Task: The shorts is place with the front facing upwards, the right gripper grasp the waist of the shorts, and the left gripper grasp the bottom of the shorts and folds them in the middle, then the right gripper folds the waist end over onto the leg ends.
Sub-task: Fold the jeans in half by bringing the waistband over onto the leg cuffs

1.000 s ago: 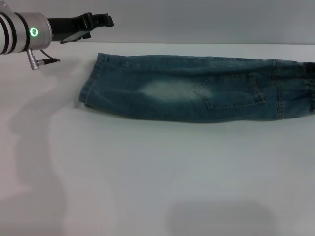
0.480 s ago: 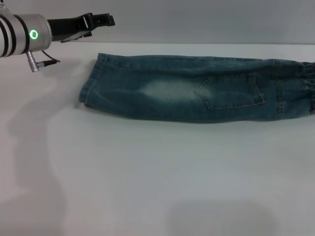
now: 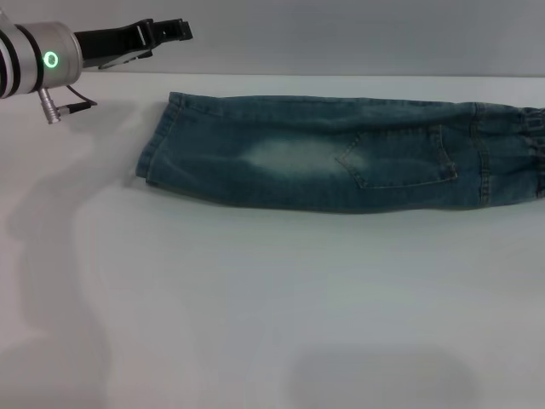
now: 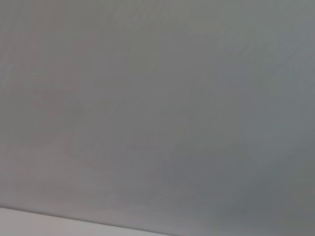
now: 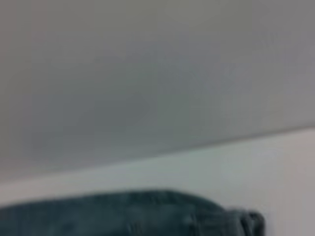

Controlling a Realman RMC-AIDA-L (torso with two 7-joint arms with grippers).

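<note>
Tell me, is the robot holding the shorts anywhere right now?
No. The shorts lie flat on the table, untouched. The left gripper hangs above the table's far-left corner, holding nothing. The right gripper isn't in view.

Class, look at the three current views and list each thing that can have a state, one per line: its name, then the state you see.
shorts: folded lengthwise into one narrow strip, lying flat across the table, not gripped.
leg ends: stacked at the robot's left, flat on the table.
waist: at the robot's right, resting on the table, not folded over.
left gripper: raised beyond the leg ends, holding nothing.
right gripper: out of the head view.
</note>
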